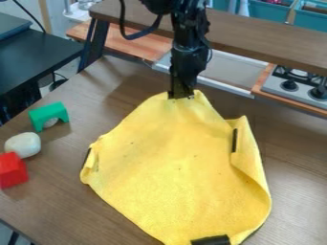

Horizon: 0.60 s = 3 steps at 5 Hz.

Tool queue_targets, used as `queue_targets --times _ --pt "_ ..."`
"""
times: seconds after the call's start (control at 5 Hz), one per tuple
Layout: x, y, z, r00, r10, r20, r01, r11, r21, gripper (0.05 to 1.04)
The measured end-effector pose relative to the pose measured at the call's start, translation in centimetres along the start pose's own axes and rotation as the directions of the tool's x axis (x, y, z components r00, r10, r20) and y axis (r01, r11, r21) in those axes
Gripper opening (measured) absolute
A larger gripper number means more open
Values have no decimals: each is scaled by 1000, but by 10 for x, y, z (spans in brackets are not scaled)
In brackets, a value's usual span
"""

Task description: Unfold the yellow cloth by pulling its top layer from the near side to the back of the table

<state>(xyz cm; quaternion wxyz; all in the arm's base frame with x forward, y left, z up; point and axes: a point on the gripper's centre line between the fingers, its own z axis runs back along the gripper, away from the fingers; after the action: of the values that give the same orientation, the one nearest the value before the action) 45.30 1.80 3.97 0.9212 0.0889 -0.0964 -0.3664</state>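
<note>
A robot hand is clamping the top edge of a yellow cloth spreading over the tabletop from center to bottom of the frame, seemingly at the end of the pull, the next move calling for lowering the edge onto the table and letting go.

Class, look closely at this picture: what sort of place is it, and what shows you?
Probably a robotics lab: a black robot arm hangs over a brown table, a small stove stands beyond, and a green block and a red block lie on the table.

Yellow cloth lies spread on the table, edges folded.
</note>
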Motion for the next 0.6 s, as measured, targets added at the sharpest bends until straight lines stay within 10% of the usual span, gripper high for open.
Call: queue_targets --times 0.6 --pt "-8 -4 -15 998 -4 64 0 999 51 984"
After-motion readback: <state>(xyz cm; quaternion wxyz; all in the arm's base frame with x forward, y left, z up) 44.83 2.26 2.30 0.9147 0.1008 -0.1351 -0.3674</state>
